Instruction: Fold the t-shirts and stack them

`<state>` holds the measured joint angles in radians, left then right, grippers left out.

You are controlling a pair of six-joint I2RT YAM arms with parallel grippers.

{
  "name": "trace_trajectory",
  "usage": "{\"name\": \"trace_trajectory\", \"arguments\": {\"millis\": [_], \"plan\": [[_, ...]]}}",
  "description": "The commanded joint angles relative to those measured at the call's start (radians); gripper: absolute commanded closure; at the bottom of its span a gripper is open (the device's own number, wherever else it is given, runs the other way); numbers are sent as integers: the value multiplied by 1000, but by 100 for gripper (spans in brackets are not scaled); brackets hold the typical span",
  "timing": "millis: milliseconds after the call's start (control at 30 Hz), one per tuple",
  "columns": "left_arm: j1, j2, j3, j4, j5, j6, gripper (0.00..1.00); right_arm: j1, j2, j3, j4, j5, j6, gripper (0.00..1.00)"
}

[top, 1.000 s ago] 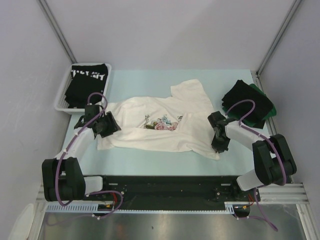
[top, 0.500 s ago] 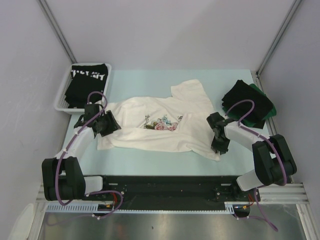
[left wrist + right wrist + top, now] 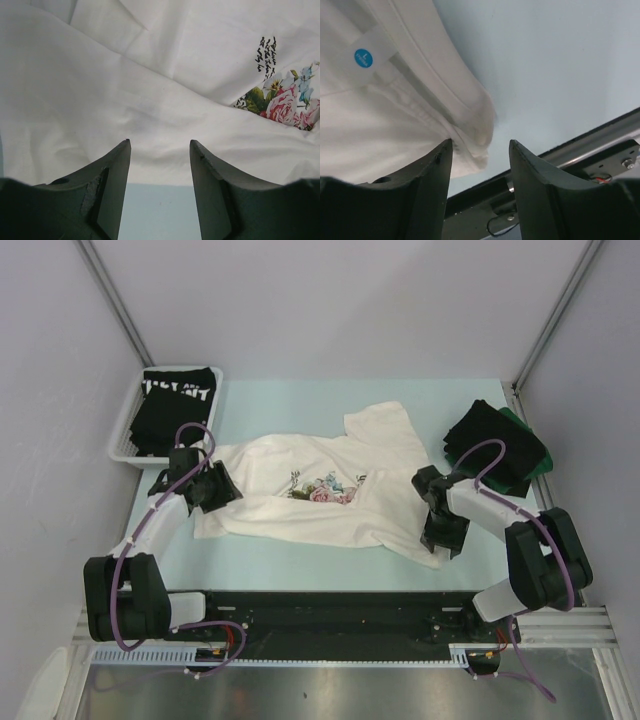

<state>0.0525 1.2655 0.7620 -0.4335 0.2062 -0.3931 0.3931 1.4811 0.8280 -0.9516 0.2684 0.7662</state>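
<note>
The white floral-print t-shirt (image 3: 320, 495) lies spread and creased across the middle of the table. In the left wrist view its print (image 3: 287, 102) shows at the right. My left gripper (image 3: 226, 490) hovers open at the shirt's left edge, its jaws (image 3: 160, 150) apart over the hem with nothing between them. My right gripper (image 3: 445, 540) stands open at the shirt's near right corner; that bunched corner (image 3: 470, 125) lies by the left finger, not clamped. A black t-shirt with white lettering (image 3: 178, 405) sits folded in the basket. Black (image 3: 485, 445) and dark green (image 3: 532, 452) t-shirts are piled at the right.
The white mesh basket (image 3: 120, 448) stands at the back left of the table. The table's near edge and black rail (image 3: 600, 145) run just under my right gripper. A size label with a blue sticker (image 3: 363, 58) shows on the shirt.
My right gripper has gone from shut to open and let go of the shirt's corner, shifting slightly toward the near edge. The left arm has not moved.
</note>
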Motion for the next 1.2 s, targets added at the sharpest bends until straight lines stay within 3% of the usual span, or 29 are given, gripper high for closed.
{"name": "trace_trajectory", "arguments": {"millis": [0,400,467,533,633,867,967,1167], "plan": [[1,-3,34,32,-2,20,44,1,-13,121,-118,41,-27,45],[3,-14,60,22,12,19,44,-60,45,382,-55,92,-152,37],[3,-21,50,29,13,19,44,-72,71,431,-15,98,-176,27],[3,-29,42,33,13,19,44,-95,134,529,59,94,-223,15],[1,-48,25,35,15,17,44,-141,279,728,126,80,-304,7],[3,-100,-7,27,18,22,44,-188,654,1279,165,26,-504,0],[3,-123,-29,21,18,23,44,-201,777,1413,214,-37,-577,0],[1,-176,-79,3,68,25,45,-241,909,1474,361,-184,-625,0]]}}
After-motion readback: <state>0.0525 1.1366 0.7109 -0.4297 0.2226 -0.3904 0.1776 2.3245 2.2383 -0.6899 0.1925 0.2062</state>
